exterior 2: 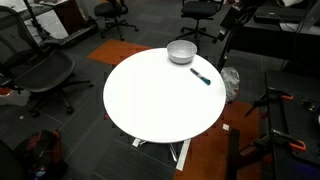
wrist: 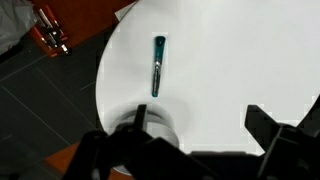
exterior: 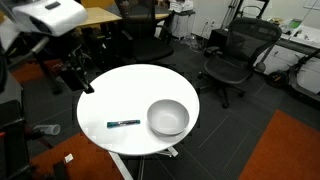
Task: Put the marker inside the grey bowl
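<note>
My end effector [wrist: 198, 115] hung open, short of the marker [wrist: 158, 66]; I judged centring it (jaws straddling the barrel) best.

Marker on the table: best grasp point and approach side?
Grip the marker mid-barrel from straight above, jaws closing across its thin width. It lies flat on the white table, apart from the grey bowl, so probably only its top and long sides are reachable. The end effector is open.
</note>
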